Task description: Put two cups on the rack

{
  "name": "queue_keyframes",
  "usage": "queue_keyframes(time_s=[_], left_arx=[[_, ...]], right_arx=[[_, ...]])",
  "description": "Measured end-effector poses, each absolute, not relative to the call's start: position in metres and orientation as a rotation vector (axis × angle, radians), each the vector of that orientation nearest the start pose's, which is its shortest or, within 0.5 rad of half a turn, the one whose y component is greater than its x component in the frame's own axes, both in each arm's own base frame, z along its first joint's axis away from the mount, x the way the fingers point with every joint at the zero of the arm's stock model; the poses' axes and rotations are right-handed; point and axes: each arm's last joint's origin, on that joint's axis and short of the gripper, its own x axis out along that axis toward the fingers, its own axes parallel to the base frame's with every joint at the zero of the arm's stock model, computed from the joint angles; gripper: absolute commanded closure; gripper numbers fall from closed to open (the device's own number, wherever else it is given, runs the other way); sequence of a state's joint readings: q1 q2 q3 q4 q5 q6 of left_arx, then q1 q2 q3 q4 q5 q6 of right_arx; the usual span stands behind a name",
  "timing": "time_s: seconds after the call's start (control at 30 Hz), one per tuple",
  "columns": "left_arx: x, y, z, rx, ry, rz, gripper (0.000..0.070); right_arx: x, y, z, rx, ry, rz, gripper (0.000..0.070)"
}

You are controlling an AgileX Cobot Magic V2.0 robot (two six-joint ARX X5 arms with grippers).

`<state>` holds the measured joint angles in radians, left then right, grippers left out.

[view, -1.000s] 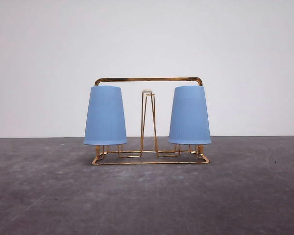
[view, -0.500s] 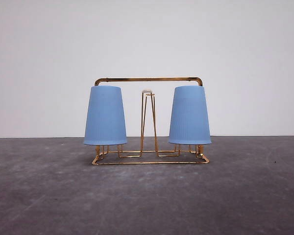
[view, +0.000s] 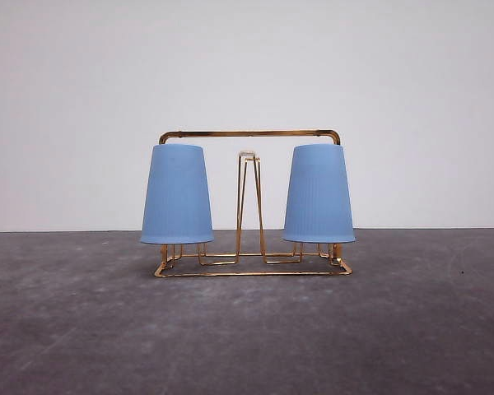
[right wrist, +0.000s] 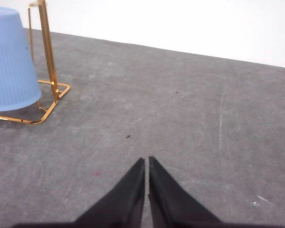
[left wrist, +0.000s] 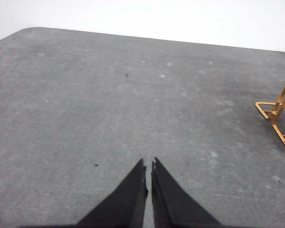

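Both blue cups, left cup (view: 176, 194) and right cup (view: 319, 193), sit upside down on the wire rack (view: 251, 136) mid-frame, so I'd just keep my left end effector (left wrist: 148, 164) and right end effector (right wrist: 147, 161) pinched closed, empty, clear of the bench (view: 247, 329).

Dark grey mottled counter (view: 247, 337) filling the lower part of the front frame, plain white wall (view: 247, 66) across the upper part, small dark specks and pale scuffs on the counter surface
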<state>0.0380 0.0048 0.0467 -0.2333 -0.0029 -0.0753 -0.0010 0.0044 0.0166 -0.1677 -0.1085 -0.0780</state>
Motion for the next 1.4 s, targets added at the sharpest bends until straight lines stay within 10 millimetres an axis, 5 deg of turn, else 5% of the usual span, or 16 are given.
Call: queue_keyframes(time_s=[1.4], left_arx=[[0.0931,0.0036,0.1567,-0.078,0.189,0.048,0.0700]], right_arx=[[0.0956,0.0030,0.1527,-0.069,0.151,0.113,0.0689]])
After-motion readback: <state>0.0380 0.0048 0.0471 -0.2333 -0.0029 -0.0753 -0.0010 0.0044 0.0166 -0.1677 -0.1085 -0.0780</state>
